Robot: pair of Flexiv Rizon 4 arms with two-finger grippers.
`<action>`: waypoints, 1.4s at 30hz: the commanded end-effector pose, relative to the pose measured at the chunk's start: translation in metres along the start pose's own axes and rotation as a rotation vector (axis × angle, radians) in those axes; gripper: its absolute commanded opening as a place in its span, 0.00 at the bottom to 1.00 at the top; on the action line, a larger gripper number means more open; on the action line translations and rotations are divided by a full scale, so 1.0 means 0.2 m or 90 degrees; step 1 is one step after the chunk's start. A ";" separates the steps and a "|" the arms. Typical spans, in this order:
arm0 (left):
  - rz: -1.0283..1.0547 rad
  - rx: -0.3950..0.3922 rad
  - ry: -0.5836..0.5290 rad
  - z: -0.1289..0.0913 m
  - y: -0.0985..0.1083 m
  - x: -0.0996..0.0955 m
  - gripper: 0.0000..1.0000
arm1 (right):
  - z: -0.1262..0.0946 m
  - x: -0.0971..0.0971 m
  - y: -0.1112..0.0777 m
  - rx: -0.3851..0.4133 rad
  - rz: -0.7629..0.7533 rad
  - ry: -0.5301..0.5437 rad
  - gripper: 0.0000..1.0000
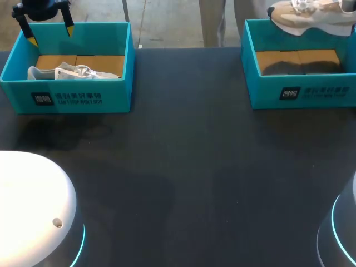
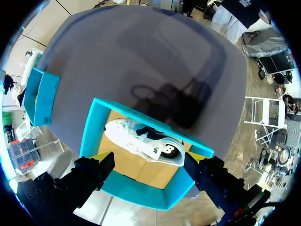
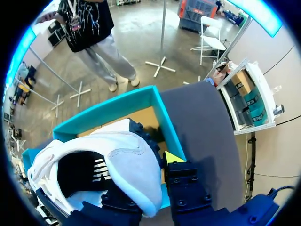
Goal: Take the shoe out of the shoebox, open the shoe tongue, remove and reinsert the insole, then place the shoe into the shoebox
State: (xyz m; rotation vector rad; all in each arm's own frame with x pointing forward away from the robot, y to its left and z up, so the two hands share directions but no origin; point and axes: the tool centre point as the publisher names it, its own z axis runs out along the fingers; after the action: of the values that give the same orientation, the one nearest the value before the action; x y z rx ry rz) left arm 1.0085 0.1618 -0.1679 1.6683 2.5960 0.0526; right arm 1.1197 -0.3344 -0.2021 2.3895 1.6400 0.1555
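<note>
While right gripper pinches a shoe, left gripper spread (over other shoebox), dark table.

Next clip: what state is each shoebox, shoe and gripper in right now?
Left teal cardboard shoebox: open, no lid, one shoe inside.
White sneaker: lying in the left box, not gripped.
Right teal cardboard shoebox: open, empty, brown floor showing.
White and beige sneaker: lifted above the right box, held.
Left gripper: open, above the left box.
Right gripper: shut on the white and beige sneaker.
</note>
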 end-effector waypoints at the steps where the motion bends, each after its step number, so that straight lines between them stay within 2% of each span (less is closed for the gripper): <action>1: 0.000 -0.001 0.001 0.00 0.00 0.00 1.00 | -0.08 0.02 -0.06 -0.036 0.009 -0.008 0.00; 11: 0.000 -0.001 0.001 0.00 0.00 0.00 1.00 | -0.20 0.10 -0.22 -0.046 0.027 -0.010 0.00; 19: 0.000 -0.001 0.001 0.00 0.00 0.00 1.00 | -0.28 0.11 -0.39 -0.051 0.032 -0.031 0.00; 42: 0.000 -0.001 0.001 0.00 0.00 0.00 1.00 | -0.50 0.27 -0.97 -0.047 0.043 -0.054 0.00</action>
State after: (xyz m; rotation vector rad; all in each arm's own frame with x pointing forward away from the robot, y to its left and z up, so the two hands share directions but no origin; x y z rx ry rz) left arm 1.0085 0.1618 -0.1678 1.6683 2.5959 0.0526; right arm 0.9544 -0.2115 -0.1626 2.4123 1.5207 0.0758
